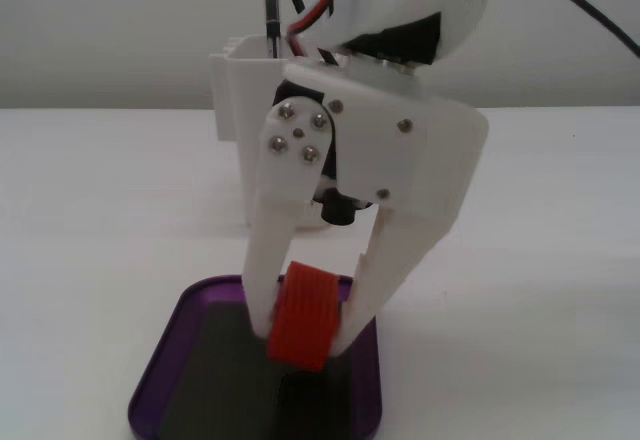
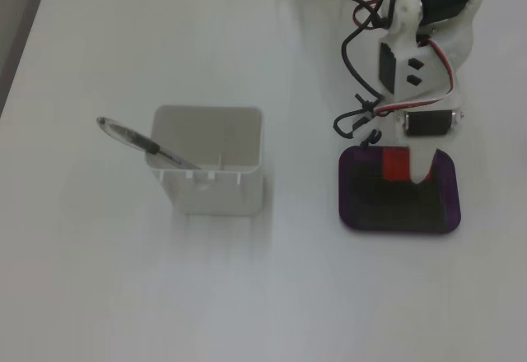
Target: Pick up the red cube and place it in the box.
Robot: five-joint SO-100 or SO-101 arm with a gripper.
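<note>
Starting at the left of the fixed view that looks down from above, you have a pen leaning out of the tall white container, its tip pointing past the container's left rim over the white tabletop. Well to the right of the container sits the box, a shallow purple tray with a dark floor, and your white arm reaches down over its far edge with black and red cables looped beside it. In that view the red cube shows as a small red patch inside the box's outline near its far rim, partly covered by the claw. Turn to the low fixed view that faces the arm and you see the same container behind the arm at the left, with the pen's dark shaft rising from it. In front, your claw points downward and is pinching the red cube between its two white fingers, the ribbed block tilted slightly. The cube hangs over the box, above its dark floor; whether its lower edge touches that floor you cannot tell from either view.
</note>
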